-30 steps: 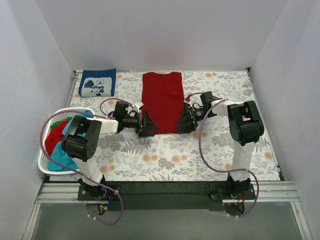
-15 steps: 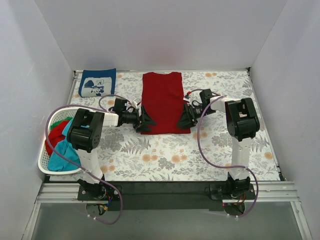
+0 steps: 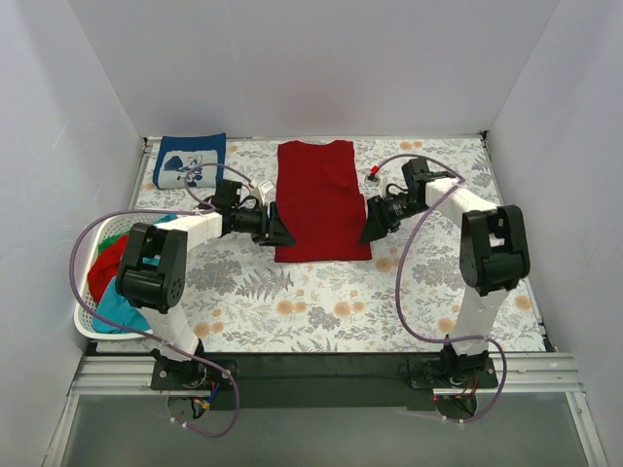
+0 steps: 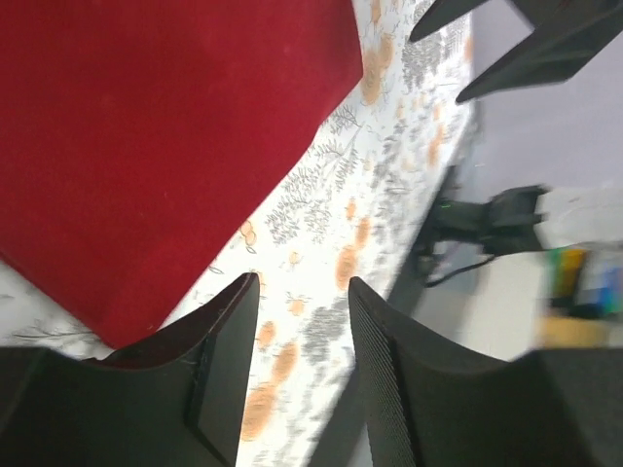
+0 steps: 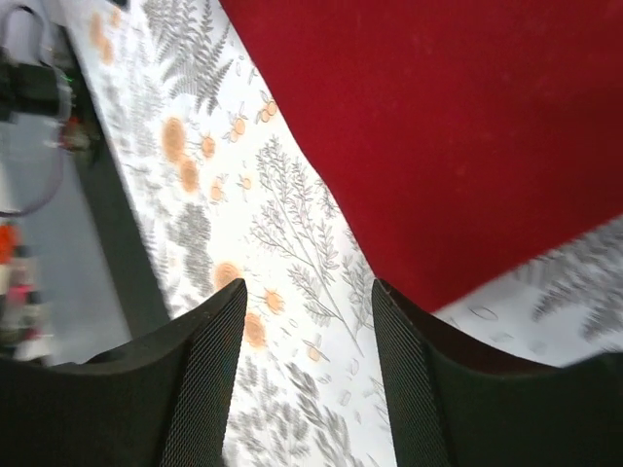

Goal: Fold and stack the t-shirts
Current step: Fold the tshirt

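Observation:
A dark red t-shirt (image 3: 319, 197) lies flat as a long folded strip in the middle of the floral cloth; it also shows in the left wrist view (image 4: 146, 146) and the right wrist view (image 5: 458, 126). A folded navy blue t-shirt with white print (image 3: 190, 161) lies at the far left corner. My left gripper (image 3: 280, 233) is open and empty at the strip's left edge near its bottom. My right gripper (image 3: 370, 232) is open and empty at the strip's right edge. Both sets of jaws stand apart over bare cloth.
A white laundry basket (image 3: 86, 316) at the left edge holds red, teal and green shirts (image 3: 105, 272). The floral table cloth (image 3: 321, 302) covers the table. White walls close in the back and sides.
Both grippers have moved away from the shirt's near corners toward the far side and slightly outward. The red shirt's bottom edge now lies flat and uncovered.

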You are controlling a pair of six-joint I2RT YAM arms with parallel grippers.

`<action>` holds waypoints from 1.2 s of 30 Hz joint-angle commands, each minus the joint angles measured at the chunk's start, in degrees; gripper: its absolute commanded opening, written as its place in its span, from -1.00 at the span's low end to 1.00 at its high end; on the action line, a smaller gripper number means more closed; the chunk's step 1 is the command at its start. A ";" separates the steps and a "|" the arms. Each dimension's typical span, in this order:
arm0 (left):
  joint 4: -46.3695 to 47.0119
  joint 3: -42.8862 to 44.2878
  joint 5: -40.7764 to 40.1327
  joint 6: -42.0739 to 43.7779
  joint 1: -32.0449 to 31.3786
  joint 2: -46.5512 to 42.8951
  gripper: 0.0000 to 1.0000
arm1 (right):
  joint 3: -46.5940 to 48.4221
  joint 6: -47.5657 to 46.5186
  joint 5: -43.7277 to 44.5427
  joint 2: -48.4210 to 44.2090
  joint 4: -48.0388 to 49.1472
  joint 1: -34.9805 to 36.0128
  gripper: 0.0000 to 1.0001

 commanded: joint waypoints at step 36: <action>-8.86 -3.83 -23.93 58.97 -9.67 -9.55 -0.31 | -15.60 -33.91 34.14 -6.39 12.15 16.75 -0.44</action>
